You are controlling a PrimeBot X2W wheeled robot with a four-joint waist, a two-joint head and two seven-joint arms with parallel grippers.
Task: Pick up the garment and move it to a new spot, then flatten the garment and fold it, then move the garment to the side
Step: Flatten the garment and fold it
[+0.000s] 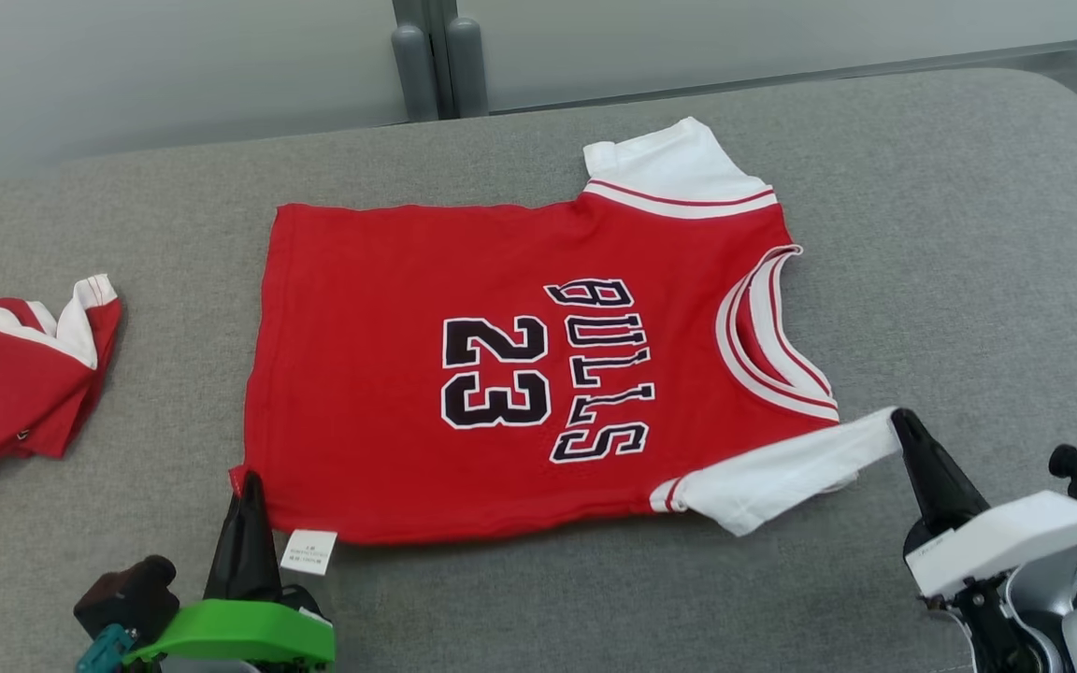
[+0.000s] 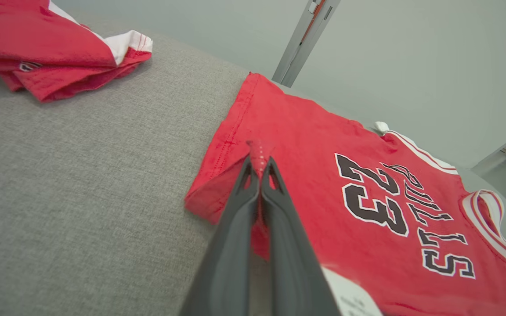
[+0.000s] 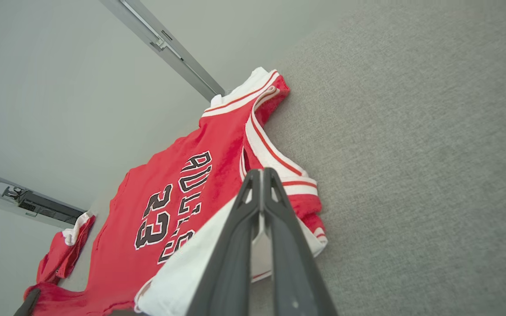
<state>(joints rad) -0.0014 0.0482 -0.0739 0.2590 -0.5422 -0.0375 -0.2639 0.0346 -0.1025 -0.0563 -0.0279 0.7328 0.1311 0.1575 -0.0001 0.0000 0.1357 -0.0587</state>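
The garment [image 1: 464, 374] is a red jersey with white sleeves and black "BULLS 23" lettering, spread nearly flat on the grey cushioned surface [image 1: 969, 234]. My left gripper [image 1: 249, 481] is shut on its near left hem corner; in the left wrist view the red cloth [image 2: 259, 153] is pinched between the fingertips. At the near right, my right gripper [image 1: 901, 421] is shut on the tip of the white sleeve [image 1: 782, 472]. The right wrist view shows white cloth [image 3: 259, 237] caught between its fingers, with the jersey [image 3: 169, 206] stretching away to the left.
A second red and white garment [image 1: 15, 374] lies crumpled at the left edge of the surface. A white care tag [image 1: 308, 551] sticks out from the jersey's near hem. Pale wall panels with grey posts [image 1: 436, 56] stand behind the surface.
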